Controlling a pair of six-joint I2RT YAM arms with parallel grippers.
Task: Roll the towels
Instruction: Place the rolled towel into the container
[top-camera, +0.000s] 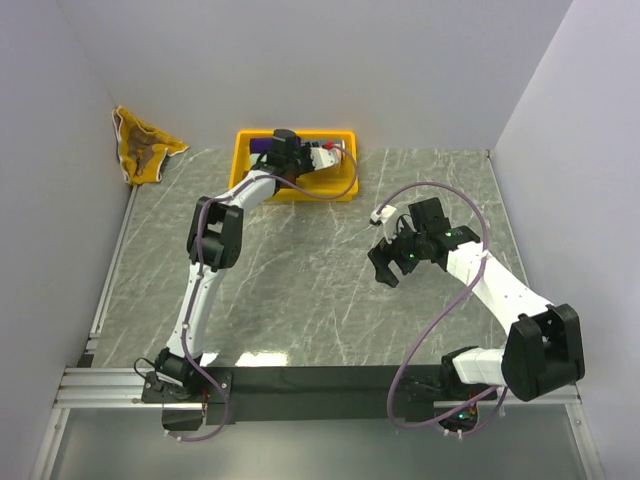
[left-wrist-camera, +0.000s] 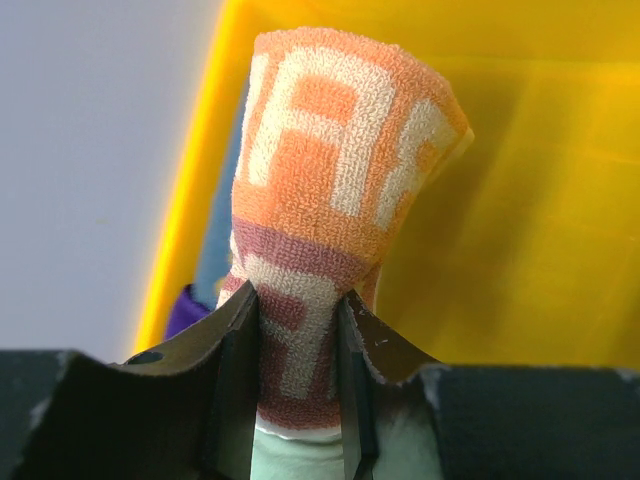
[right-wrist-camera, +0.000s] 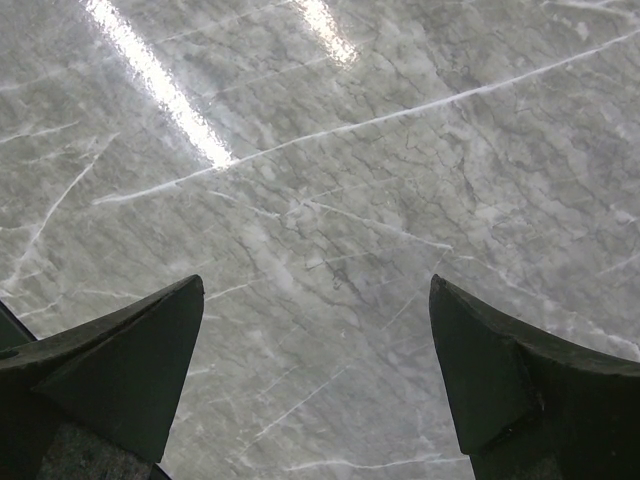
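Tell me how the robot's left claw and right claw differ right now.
The left gripper is clamped on a lettered towel; the right gripper stands wide open and holds nothing. The left gripper is over the yellow tray at the far side; the right gripper hangs above the bare marble table, nearer the middle right. Both have two dark fingers.
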